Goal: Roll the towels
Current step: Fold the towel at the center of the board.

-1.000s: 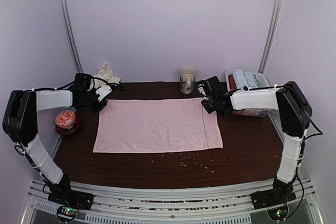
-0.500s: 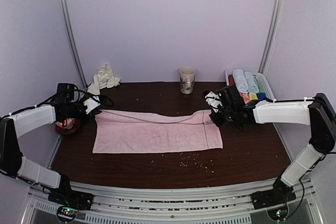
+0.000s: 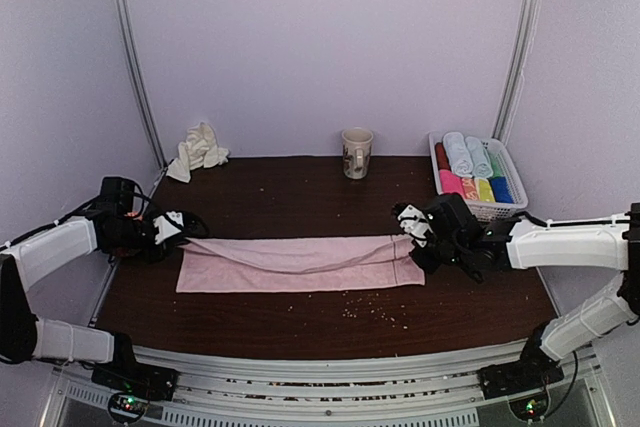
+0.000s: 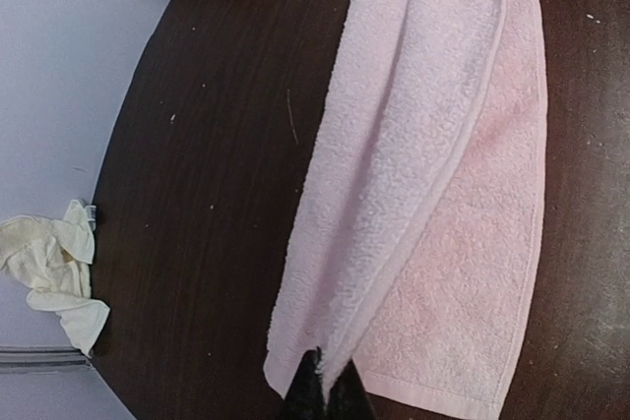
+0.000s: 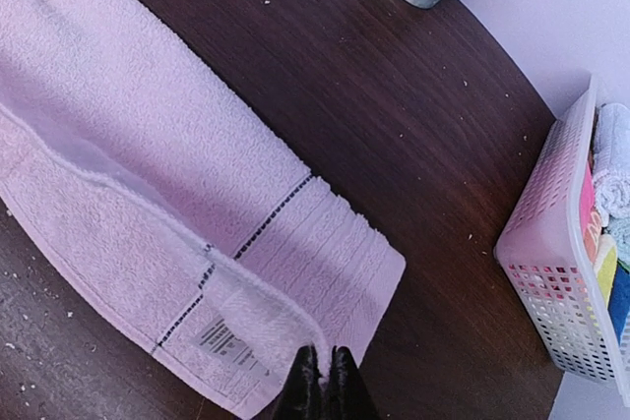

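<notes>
A pale pink towel [image 3: 300, 262] lies across the middle of the dark table, its far long edge doubled over toward the near edge. My left gripper [image 3: 178, 230] is shut on the towel's folded left corner; the left wrist view shows the cloth [image 4: 423, 194] pinched between the black tips of this gripper [image 4: 325, 381]. My right gripper [image 3: 408, 237] is shut on the right corner, where the right wrist view has that gripper [image 5: 322, 366] beside the hem [image 5: 148, 164] and a small label [image 5: 219, 333]. A crumpled cream-white towel [image 3: 200, 147] sits at the back left corner.
A mug [image 3: 356, 152] stands at the back centre. A white basket [image 3: 480, 212] of rolled coloured towels is at the back right, close to my right arm. Crumbs [image 3: 370, 307] are scattered near the front edge of the table.
Both grippers have drawn the towel's far edge toward the near side, folding the flat towel over itself. Both arms have swung nearer.
</notes>
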Motion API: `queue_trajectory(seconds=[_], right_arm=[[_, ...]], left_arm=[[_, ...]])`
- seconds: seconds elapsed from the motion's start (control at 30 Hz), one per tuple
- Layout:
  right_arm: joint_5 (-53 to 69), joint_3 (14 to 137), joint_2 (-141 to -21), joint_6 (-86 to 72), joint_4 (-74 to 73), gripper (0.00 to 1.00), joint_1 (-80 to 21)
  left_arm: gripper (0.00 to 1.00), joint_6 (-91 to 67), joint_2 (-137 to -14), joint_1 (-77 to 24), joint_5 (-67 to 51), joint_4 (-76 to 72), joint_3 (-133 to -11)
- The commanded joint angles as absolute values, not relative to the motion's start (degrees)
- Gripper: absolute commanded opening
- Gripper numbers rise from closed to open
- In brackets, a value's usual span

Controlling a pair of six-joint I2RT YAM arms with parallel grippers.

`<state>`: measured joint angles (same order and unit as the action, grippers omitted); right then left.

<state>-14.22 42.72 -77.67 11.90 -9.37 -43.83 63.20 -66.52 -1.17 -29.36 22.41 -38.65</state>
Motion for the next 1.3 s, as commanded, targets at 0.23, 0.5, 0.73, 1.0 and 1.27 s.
queue_trajectory(seconds=[0.23,0.5,0.73,1.0,1.27], right_arm=[[-21.4,38.6,-79.4,13.9,-7.6,0.00,-47.8],[-24.4,37.5,-80.3,13.1,-7.6,0.00,-48.4],[-23.5,38.1,-81.5,13.3,-8.8,0.00,-49.1],[-20.9,38.7,-83.8,12.4,-10.7,0.19,-50.3],[-21.4,40.6,-82.1,9.8,-14.8,0.48,-51.5]], left_arm=[[0.00,71.5,-63.6,-0.7,-30.1,29.3,-34.6],[0.00,73.3,-63.7,-0.7,-29.3,30.1,-32.4],[0.01,74.1,-65.3,-0.7,-27.4,30.1,-31.7],[0.15,73.5,-66.7,-0.7,-26.7,29.8,-32.3],[0.32,72.9,-65.5,-0.7,-22.7,29.3,-32.3]])
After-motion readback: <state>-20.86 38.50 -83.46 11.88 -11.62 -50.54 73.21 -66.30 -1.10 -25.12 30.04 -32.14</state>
